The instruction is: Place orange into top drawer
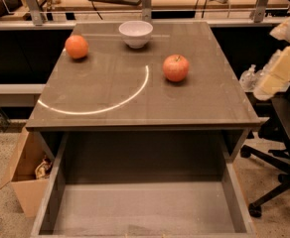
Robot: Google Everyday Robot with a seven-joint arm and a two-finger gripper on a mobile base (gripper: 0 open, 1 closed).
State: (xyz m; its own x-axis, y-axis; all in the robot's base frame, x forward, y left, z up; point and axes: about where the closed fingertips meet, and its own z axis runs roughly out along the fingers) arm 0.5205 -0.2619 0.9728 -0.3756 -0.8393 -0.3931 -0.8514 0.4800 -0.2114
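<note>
The orange (pixel 76 46) sits at the far left of the grey table top (pixel 135 98), to the left of a white bowl. The top drawer (pixel 145 207) is pulled wide open below the table's front edge, and its flat grey bottom holds nothing. A cream-coloured part of my arm with the gripper (pixel 282 66) shows at the right edge of the view. It is off the table's right side and far from the orange, and it holds nothing that I can see.
A red apple (pixel 176 67) with a stem dimple sits right of centre on the table. A white bowl (pixel 135 32) stands at the back. A cardboard box (pixel 28 172) stands on the floor at the left. An office chair (pixel 284 133) is at the right.
</note>
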